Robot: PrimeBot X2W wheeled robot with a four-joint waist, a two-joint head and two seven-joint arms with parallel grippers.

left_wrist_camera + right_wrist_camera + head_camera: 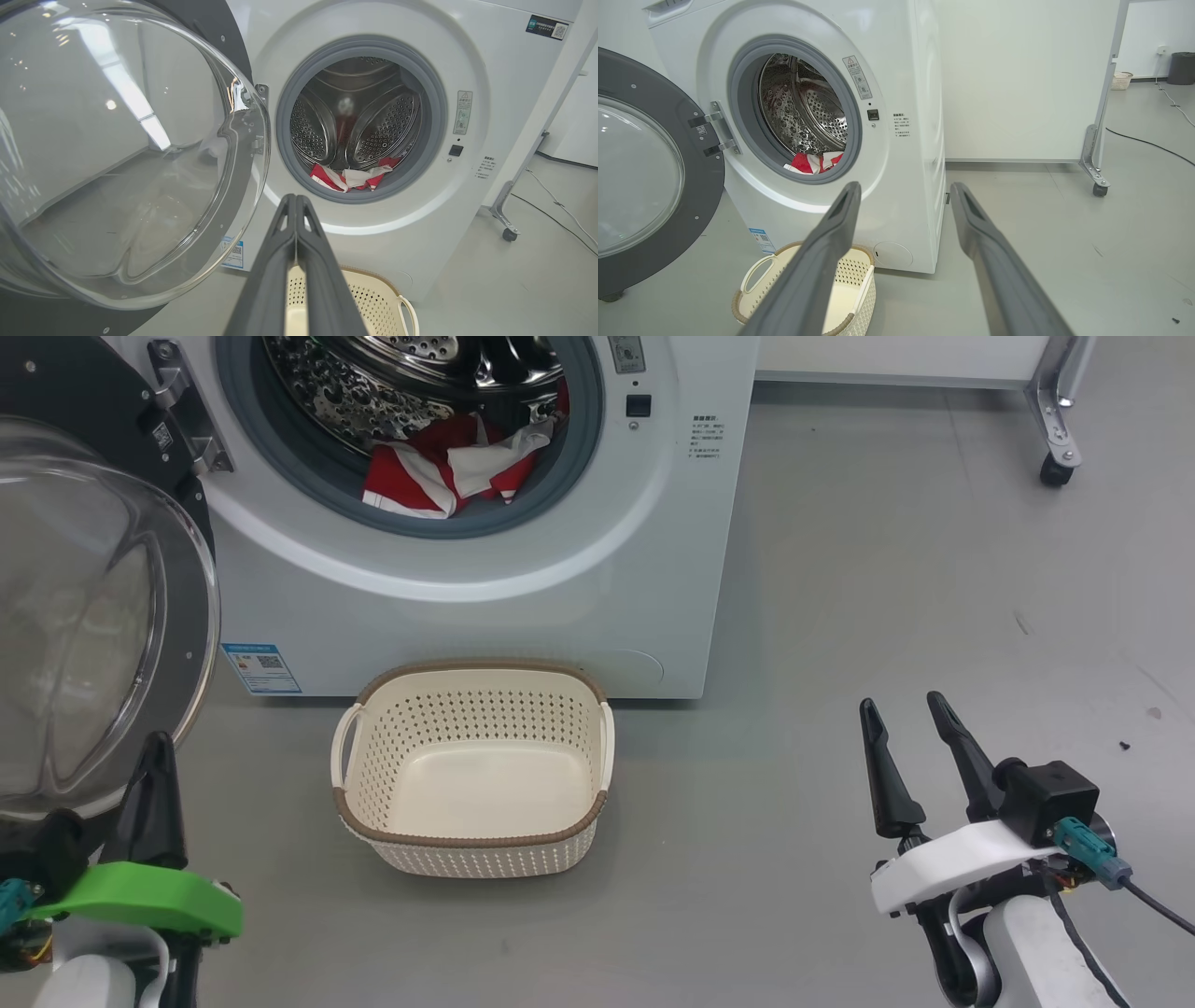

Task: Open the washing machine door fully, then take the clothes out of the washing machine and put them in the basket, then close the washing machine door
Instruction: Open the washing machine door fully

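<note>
Standing swung out on its left-hand hinge, the large round washing machine door with the glossy black rim and bulging clear glass bowl (103, 616) is suggesting your opening step is done. The bright red, white-striped fabric clothes (439, 467) are lying bunched at the front lip of the steel drum inside the big white front-loading washing machine (560, 597), awaiting removal. The small cream perforated plastic basket (471, 843) is sitting empty on the grey floor (840, 569) just before the machine, mouth facing up, long axis running left to right along the machine's front. Your left claw (159, 770) is hanging pressed shut on nothing beside the door glass. Your right claw (903, 709) is waiting spread wide and empty, well right of the basket.
</note>
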